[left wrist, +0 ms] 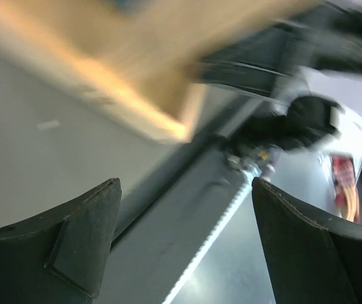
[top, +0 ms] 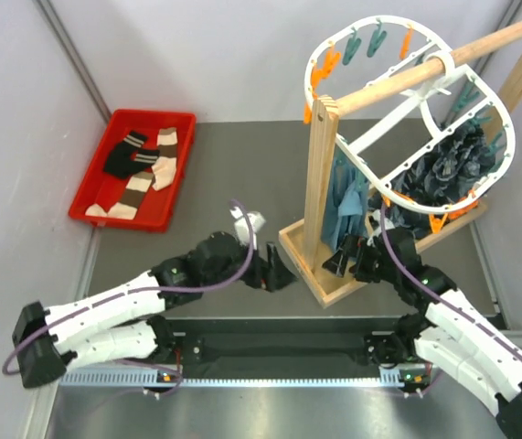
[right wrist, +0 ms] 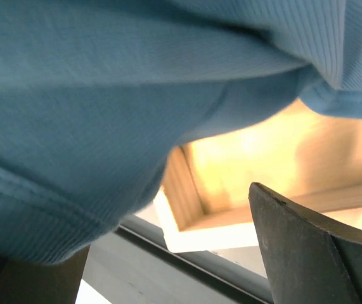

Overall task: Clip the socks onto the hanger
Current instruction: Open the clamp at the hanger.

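Several socks [top: 137, 169], black with striped cuffs and brown-and-cream banded, lie in a red tray [top: 91, 197] at the far left. The white oval hanger [top: 503, 119] hangs from a wooden pole at the upper right, with orange pegs [top: 326, 66] and teal pegs [top: 366, 38] round its rim. My left gripper [top: 281, 273] [left wrist: 184, 183] is open and empty, high over the table just left of the rack's base. My right gripper [top: 338, 259] [right wrist: 168, 253] is open at the base's near edge, under a hanging blue cloth [right wrist: 104, 107] that hides its left finger.
The wooden rack has an upright post [top: 320, 174], a slanting pole [top: 425, 69] and a flat base [top: 334, 283] between the two grippers. Blue cloth [top: 345, 192] and dark patterned pieces [top: 452, 165] hang from the hanger. Grey walls close in on both sides.
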